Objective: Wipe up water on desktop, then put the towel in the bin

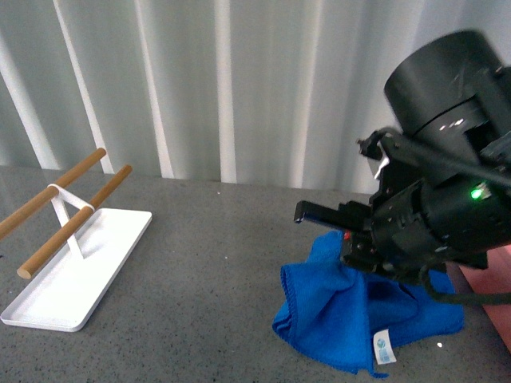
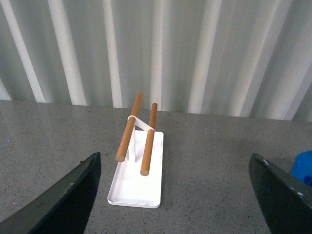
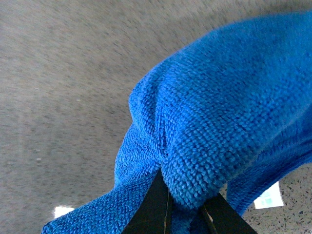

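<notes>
Front view: right claw [image 1: 355, 249] pinching the blue towel [image 1: 351, 319] on the speckled tabletop [image 1: 207, 263].
Fuzzy looped microfibre is drawn up into a peak between the pressed-together tips, while stitched folds and a white label rest on matte, stone-like grey, just beside the smooth salmon bin [image 1: 484, 292] at the right edge. The left claw [image 2: 174, 163] hangs spread wide. Bare surface separates the cloth from the flat white tray [image 1: 48, 313] with round wooden rails [image 1: 76, 220], well apart leftward.

No words are coming through legibly anywhere: the small white label [image 1: 382, 348] on the towel [image 1: 335, 319], at the lower right of the front view, is showing only a bluish mark too small to read.
</notes>
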`<act>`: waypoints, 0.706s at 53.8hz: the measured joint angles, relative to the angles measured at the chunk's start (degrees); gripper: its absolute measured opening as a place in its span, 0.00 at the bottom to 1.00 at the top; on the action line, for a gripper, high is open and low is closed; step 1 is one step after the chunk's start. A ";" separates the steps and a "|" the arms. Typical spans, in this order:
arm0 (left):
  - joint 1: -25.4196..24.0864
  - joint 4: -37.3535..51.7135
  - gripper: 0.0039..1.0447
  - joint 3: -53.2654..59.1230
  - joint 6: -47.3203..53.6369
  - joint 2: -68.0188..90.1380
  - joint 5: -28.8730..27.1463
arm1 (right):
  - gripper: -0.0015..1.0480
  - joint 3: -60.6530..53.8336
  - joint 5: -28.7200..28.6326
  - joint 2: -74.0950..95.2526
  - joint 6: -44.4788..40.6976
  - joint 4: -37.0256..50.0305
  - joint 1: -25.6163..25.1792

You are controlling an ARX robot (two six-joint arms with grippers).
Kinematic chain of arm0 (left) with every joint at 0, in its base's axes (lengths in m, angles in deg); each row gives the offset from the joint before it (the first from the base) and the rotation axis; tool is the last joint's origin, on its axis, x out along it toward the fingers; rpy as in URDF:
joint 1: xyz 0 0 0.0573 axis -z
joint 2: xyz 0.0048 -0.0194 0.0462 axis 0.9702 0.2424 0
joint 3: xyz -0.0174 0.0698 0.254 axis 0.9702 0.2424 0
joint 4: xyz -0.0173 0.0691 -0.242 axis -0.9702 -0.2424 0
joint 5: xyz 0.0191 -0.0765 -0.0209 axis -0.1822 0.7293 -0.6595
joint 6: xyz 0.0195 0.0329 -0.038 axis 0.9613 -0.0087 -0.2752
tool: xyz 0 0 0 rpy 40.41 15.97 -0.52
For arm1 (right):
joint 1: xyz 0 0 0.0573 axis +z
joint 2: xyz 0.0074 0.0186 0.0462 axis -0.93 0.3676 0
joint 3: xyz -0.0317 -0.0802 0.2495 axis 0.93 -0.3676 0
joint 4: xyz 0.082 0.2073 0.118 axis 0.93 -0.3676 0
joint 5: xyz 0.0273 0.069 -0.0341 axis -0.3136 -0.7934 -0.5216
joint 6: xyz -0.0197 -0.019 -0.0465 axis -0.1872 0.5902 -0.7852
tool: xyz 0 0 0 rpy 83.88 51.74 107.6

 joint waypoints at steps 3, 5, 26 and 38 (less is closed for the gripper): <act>0.00 0.00 0.94 0.00 0.02 0.00 0.00 | 0.04 -0.92 0.63 2.56 0.81 1.44 0.09; 0.00 0.00 0.93 0.00 0.00 0.00 0.00 | 0.04 -1.73 1.22 3.67 1.05 2.40 0.09; 0.00 0.00 0.94 0.00 0.02 0.00 0.00 | 0.04 -4.94 -0.22 1.42 -0.35 5.55 -5.20; 0.00 0.00 0.94 0.00 0.02 0.00 0.00 | 0.04 -2.93 0.17 1.97 -4.09 4.22 -10.56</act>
